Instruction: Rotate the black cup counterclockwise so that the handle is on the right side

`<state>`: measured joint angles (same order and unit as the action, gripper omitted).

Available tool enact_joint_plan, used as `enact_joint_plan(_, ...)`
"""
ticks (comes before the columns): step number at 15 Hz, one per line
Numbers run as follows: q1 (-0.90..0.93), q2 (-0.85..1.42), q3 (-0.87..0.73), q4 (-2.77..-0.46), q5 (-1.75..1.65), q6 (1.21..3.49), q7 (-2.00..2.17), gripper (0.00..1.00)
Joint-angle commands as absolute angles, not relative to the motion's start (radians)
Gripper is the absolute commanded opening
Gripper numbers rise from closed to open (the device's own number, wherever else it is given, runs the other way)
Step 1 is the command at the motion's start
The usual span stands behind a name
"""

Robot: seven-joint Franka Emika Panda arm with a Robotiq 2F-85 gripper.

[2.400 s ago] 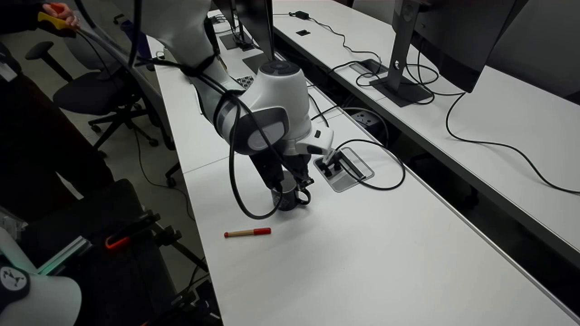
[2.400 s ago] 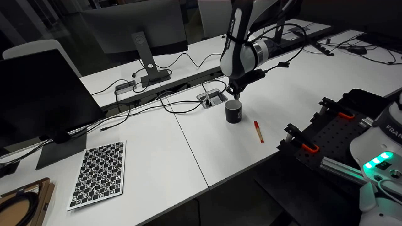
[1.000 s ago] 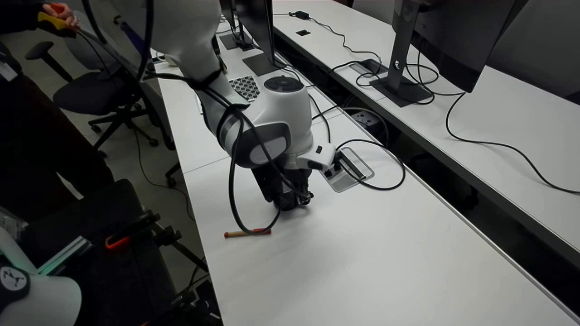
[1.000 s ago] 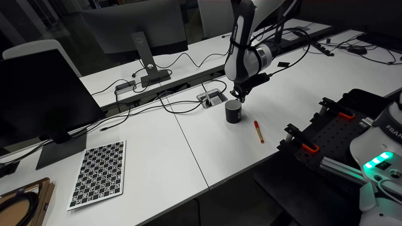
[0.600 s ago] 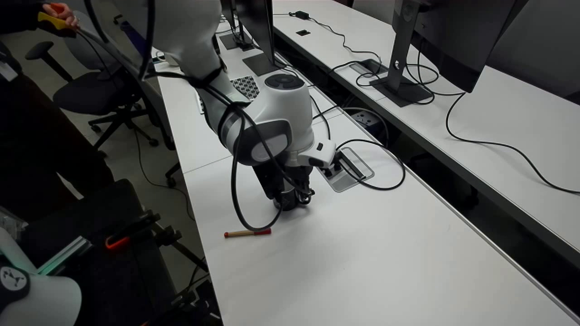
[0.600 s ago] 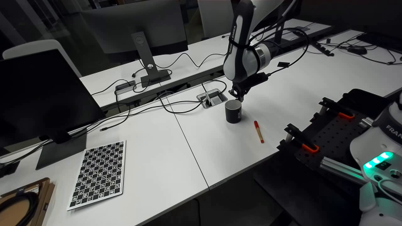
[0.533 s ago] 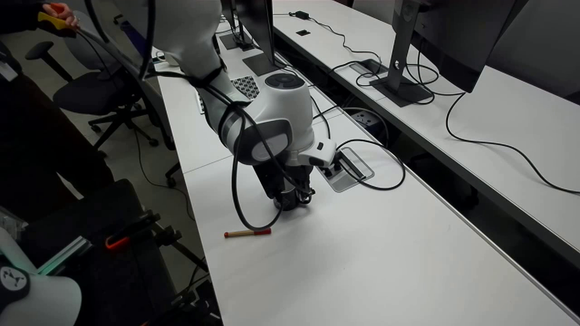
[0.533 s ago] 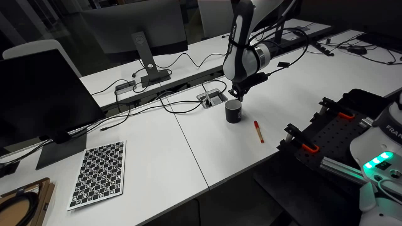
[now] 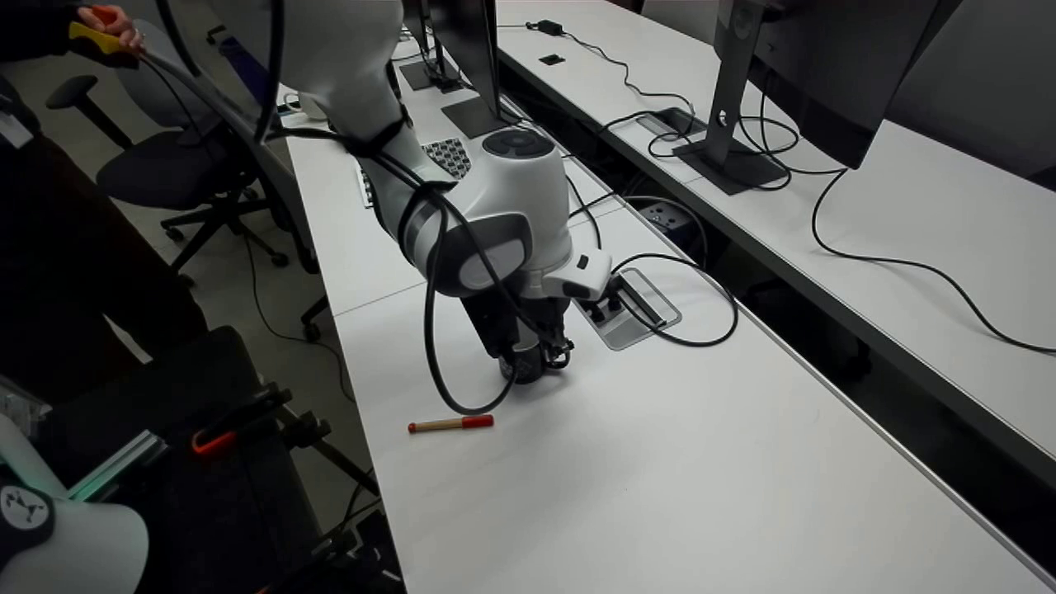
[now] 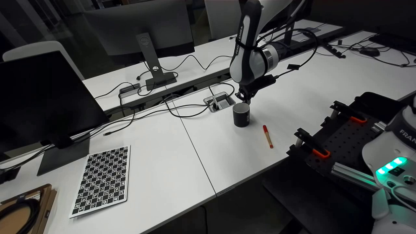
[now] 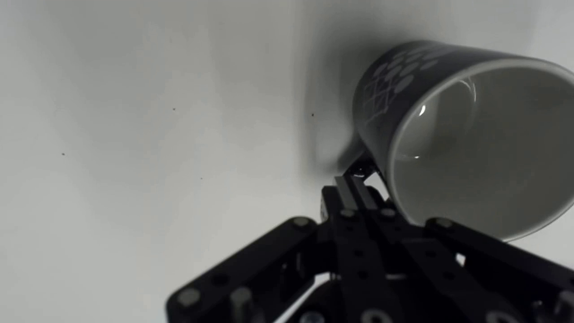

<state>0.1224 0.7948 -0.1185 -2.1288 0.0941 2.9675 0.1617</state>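
Black on the white table (image 10: 162,169), the cup (image 11: 403,103) stood upright just right of my pincer (image 11: 353,185) in the wrist view, its handle (image 11: 360,169) on the near left by the fingertips (image 11: 345,194), which were together with nothing I could see between them.

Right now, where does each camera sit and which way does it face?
Wrist view: on the arm, facing down past the gripper at the cup.
In an exterior view: raised, facing down along the table; arm and person show.
In an exterior view: raised, facing down across the table; arm and base show.
Both exterior views share table, cup, gripper.
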Motion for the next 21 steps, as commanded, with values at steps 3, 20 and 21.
enact_joint_plan(3, 0.149, 0.811, -0.118, -2.087, 0.077, 2.940, 0.178, 0.00)
enact_joint_plan(20, 0.183, 0.829, -0.115, -2.020, 0.057, 2.906, 0.176, 0.00)
enact_joint_plan(21, 0.185, 0.830, -0.115, -2.015, 0.054, 2.903, 0.177, 0.00)
